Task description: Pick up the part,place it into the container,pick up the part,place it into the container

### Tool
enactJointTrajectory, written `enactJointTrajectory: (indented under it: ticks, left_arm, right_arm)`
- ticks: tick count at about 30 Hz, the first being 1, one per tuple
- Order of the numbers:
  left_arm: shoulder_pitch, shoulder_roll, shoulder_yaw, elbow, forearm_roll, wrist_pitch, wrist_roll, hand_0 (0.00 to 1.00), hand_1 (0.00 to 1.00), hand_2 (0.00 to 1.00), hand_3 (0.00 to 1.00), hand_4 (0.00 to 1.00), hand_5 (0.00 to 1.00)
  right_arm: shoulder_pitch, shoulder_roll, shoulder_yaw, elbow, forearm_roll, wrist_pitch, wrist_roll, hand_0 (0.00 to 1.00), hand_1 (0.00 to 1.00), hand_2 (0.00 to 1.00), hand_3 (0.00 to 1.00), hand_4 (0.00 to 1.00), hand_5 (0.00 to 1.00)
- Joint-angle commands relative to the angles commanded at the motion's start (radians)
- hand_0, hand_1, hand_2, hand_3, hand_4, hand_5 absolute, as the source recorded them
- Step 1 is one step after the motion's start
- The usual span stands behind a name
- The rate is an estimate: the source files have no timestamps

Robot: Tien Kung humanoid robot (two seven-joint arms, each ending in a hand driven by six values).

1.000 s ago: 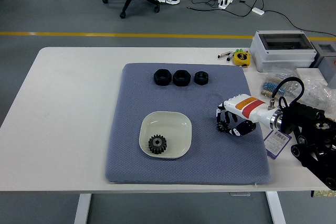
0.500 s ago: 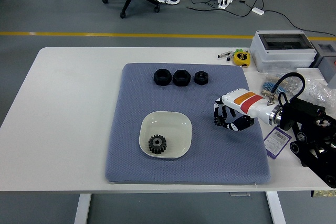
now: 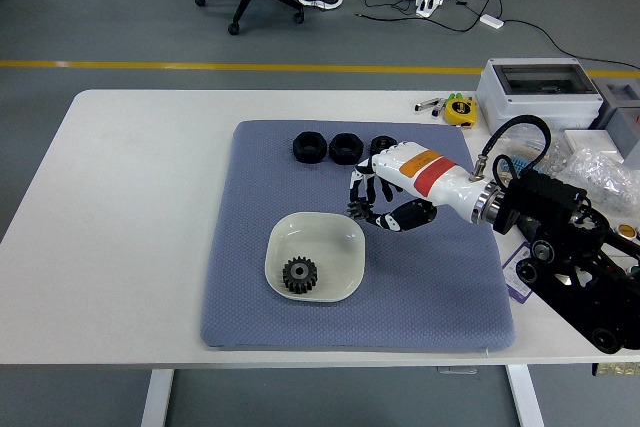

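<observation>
Robot hand (image 3: pixel 375 205) curled around gear (image 3: pixel 360 211)

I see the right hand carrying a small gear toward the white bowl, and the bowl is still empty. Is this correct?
Not quite. The head view shows the right hand carrying a small gear toward the white bowl, but the bowl is not empty: one black gear already lies inside it, near its front edge.
</observation>
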Motion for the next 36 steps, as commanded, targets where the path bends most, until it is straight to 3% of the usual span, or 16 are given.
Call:
enactJointTrajectory:
  ticks: [1, 6, 7, 12, 13, 24, 30, 36]
  left_arm:
    - [0.000, 0.000, 0.001, 0.000, -0.002, 0.000, 0.000, 0.672, 0.669, 0.660, 0.556, 0.627, 0.580]
    - [0.000, 0.001, 0.002, -0.001, -0.005, 0.000, 0.000, 0.672, 0.669, 0.660, 0.556, 0.627, 0.580]
    - [0.000, 0.001, 0.002, -0.001, -0.005, 0.000, 0.000, 0.672, 0.668, 0.660, 0.556, 0.628, 0.580]
    - [-0.001, 0.002, 0.000, -0.001, -0.003, 0.000, 0.001, 0.672, 0.668, 0.660, 0.556, 0.628, 0.580]
    - [-0.001, 0.002, 0.001, -0.001, -0.003, 0.000, 0.001, 0.673, 0.668, 0.661, 0.556, 0.629, 0.580]
    - [-0.001, 0.003, -0.001, -0.001, 0.000, -0.001, 0.001, 0.673, 0.667, 0.661, 0.557, 0.629, 0.578]
    - [-0.001, 0.002, -0.003, 0.000, 0.003, 0.000, 0.002, 0.673, 0.666, 0.662, 0.557, 0.630, 0.579]
    - [-0.002, 0.001, -0.002, 0.000, 0.000, 0.001, 0.001, 0.673, 0.666, 0.662, 0.557, 0.630, 0.578]
  right_arm:
    - [0.007, 0.008, -0.009, -0.005, -0.002, 0.006, -0.002, 0.245, 0.307, 0.416, 0.451, 0.598, 0.130]
    - [0.041, 0.049, -0.059, -0.041, -0.043, 0.043, -0.010, 0.245, 0.307, 0.416, 0.451, 0.598, 0.130]
    - [0.046, 0.056, -0.067, -0.048, -0.057, 0.050, -0.011, 0.286, 0.353, 0.441, 0.634, 0.680, 0.150]
    - [0.058, 0.079, -0.097, -0.080, -0.108, 0.069, -0.013, 0.286, 0.353, 0.441, 0.634, 0.680, 0.150]
    - [0.058, 0.082, -0.101, -0.085, -0.112, 0.071, -0.014, 0.306, 0.377, 0.474, 0.878, 0.789, 0.169]
    - [0.052, 0.081, -0.101, -0.114, -0.120, 0.075, -0.004, 0.312, 0.384, 0.495, 0.923, 0.815, 0.171]
    - [0.042, 0.075, -0.069, -0.110, -0.115, 0.069, -0.009, 0.311, 0.387, 0.503, 0.929, 0.779, 0.177]
    - [0.010, 0.045, -0.002, -0.102, -0.064, 0.029, -0.021, 0.312, 0.387, 0.505, 0.922, 0.786, 0.193]
